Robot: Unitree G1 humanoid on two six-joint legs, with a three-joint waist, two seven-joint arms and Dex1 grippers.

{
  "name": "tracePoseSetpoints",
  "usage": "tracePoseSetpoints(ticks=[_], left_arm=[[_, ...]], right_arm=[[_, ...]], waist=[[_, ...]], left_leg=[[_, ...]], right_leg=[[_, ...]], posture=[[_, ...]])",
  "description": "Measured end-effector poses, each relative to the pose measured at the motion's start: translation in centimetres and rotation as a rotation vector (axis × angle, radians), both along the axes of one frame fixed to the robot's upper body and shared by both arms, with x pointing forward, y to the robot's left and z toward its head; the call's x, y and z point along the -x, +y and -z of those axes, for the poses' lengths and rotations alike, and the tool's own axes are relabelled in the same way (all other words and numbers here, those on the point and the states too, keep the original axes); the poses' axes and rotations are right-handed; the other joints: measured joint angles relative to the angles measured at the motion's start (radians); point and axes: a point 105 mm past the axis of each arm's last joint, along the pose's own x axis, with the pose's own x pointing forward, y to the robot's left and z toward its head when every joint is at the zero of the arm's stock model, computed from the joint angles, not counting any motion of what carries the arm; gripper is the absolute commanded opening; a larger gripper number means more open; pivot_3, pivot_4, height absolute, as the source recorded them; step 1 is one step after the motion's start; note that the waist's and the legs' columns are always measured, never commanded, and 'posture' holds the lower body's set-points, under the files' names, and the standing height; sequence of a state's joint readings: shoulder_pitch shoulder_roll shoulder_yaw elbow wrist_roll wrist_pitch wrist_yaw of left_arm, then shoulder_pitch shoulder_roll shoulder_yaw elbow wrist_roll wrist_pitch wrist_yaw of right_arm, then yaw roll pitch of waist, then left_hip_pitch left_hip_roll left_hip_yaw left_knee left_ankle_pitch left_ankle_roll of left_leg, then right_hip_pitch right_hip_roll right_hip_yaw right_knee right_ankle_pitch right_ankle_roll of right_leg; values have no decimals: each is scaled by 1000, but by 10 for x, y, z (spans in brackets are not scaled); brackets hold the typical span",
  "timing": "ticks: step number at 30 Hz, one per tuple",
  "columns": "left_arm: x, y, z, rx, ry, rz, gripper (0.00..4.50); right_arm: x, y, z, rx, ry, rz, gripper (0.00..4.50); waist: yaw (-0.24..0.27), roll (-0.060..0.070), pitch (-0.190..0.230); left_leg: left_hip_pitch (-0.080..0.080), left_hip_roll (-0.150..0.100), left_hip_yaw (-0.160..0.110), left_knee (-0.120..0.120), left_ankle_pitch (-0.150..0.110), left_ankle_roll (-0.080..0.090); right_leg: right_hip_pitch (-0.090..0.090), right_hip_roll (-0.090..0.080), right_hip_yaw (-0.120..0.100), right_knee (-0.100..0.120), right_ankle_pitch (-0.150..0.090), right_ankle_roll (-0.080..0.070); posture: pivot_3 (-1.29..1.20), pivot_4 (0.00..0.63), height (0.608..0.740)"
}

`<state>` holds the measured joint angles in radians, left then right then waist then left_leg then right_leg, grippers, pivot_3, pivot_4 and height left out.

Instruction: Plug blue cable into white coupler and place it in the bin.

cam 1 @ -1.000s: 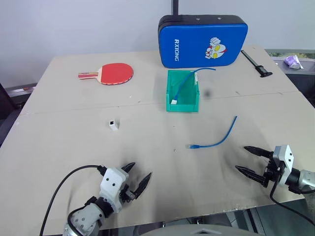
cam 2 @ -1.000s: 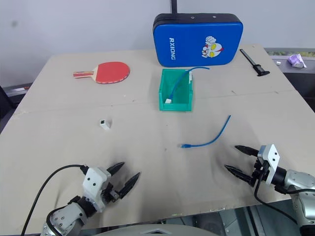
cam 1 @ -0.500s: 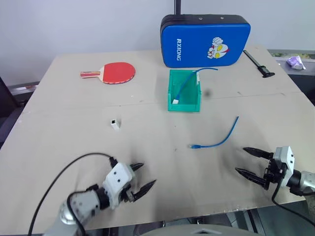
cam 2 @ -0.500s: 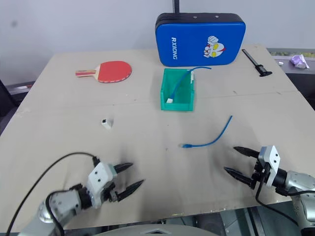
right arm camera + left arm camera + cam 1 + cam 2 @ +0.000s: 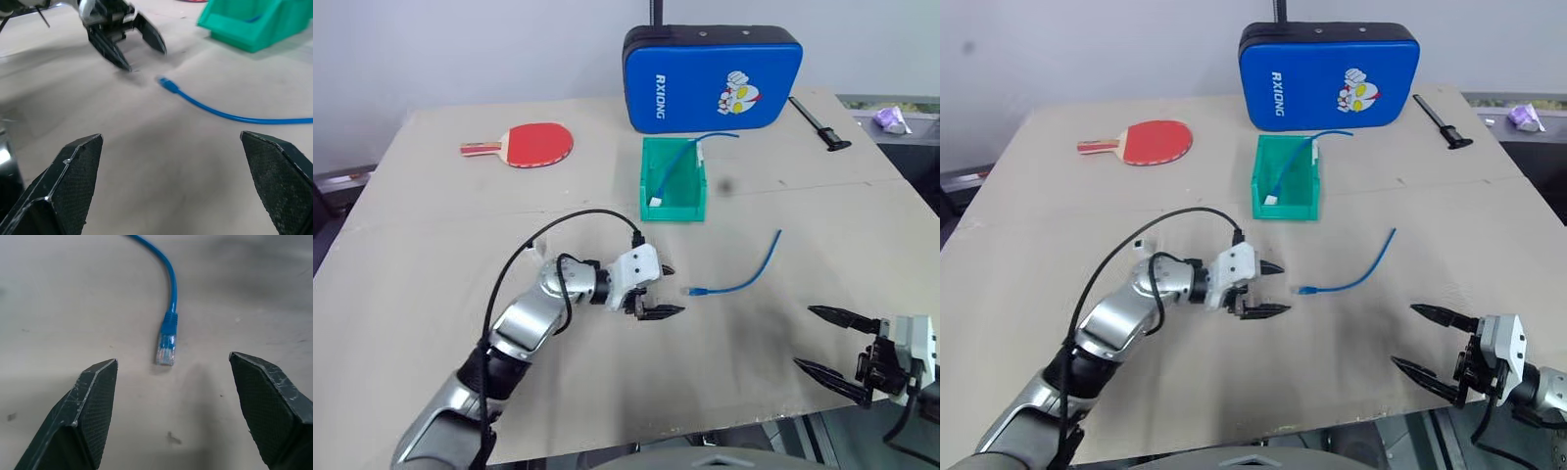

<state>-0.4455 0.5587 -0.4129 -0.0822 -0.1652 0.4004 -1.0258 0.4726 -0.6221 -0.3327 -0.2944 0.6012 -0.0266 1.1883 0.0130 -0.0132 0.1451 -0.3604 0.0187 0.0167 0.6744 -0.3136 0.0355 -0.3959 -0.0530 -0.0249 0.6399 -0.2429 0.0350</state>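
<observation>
The blue cable lies curved on the table, its clear plug pointing at my left gripper. That gripper is open and just short of the plug, its fingers on either side with nothing between them. The white coupler is a tiny block behind my left forearm, partly crossed by a black wire. Farther back stands the green bin, with another blue cord and a white piece inside. Near the front right edge my right gripper hangs open and empty.
A blue padded case stands at the back behind the bin. A red paddle lies back left, and a black tool back right. The table's front edge runs just under my right gripper.
My left arm has swung forward and to the right, from the front left edge up to the cable's plug end. The right gripper has drawn back a little toward the front edge.
</observation>
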Motion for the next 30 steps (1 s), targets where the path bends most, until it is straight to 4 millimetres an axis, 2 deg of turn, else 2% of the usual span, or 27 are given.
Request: tracePoseSetpoints(ticks=[6, 10, 12, 14, 15, 16, 19, 20, 25, 30], left_arm=[[-9, -12, 4, -53, -15, 73, 3728], [-9, -24, 6, -32, -9, 102, 3728], [-7, -27, 7, -31, -11, 114, 3213], [-7, -29, 7, -38, -17, 119, 2495], [-7, -29, 7, -42, -17, 120, 2018], [-7, -28, 8, -51, -19, 123, 1723], [-8, -27, 8, -70, -32, 125, 315], [-8, -27, 7, -71, -34, 126, 33], [-6, -23, 7, -58, -18, 115, 33], [2, -23, 8, 56, 83, 72, 33]], right_arm=[[-1, 3, -2, -14, -17, 37, 4447], [-2, 3, -2, -16, -20, 48, 4447], [-2, 2, -1, -16, -21, 56, 4500], [-2, 2, -1, -18, -24, 60, 4500], [-2, 2, -1, -19, -25, 62, 4500], [-1, 2, -1, -19, -27, 63, 4500], [-1, 2, -1, -16, -33, 66, 4500], [-2, 2, -1, -15, -33, 68, 4500], [-3, 4, -1, -18, -30, 67, 4500], [-3, 17, 0, -70, 45, 64, 4500]], waist=[[4, 0, 0], [5, 0, 0], [4, 0, 0], [4, 0, 0], [4, 0, 0], [3, 0, 0], [3, 0, 0], [3, 0, 0], [1, 0, 0], [1, 0, 0]], left_leg=[[0, 1, 1, 1, 0, 0], [-1, 1, 1, 3, 0, 0], [-1, 1, 1, 4, 0, 0], [-1, 1, 1, 4, 0, 0], [-1, 1, 1, 4, 0, 0], [-1, 1, 1, 4, 0, 0], [0, 1, 1, 4, 0, 0], [0, 1, 1, 4, 0, 0], [0, 1, 1, 4, 0, 0], [0, 2, 0, 4, 0, 0]], right_leg=[[0, -1, 1, 1, 0, 0], [0, -2, 2, 1, 0, 0], [0, -2, 2, 1, 0, 0], [0, -2, 2, 1, 0, 0], [0, -2, 2, 1, 0, 0], [0, -2, 2, 2, 0, 0], [0, -1, 2, 2, 0, 0], [0, -1, 2, 2, 0, 0], [0, -1, 3, 2, 0, 0], [0, -1, 4, 2, 0, 0]], posture=[[0, 150, 740], [0, 150, 740], [0, 150, 740], [0, 150, 740], [0, 150, 740], [0, 150, 740], [0, 150, 740], [0, 150, 740], [0, 150, 740], [0, 150, 740]])
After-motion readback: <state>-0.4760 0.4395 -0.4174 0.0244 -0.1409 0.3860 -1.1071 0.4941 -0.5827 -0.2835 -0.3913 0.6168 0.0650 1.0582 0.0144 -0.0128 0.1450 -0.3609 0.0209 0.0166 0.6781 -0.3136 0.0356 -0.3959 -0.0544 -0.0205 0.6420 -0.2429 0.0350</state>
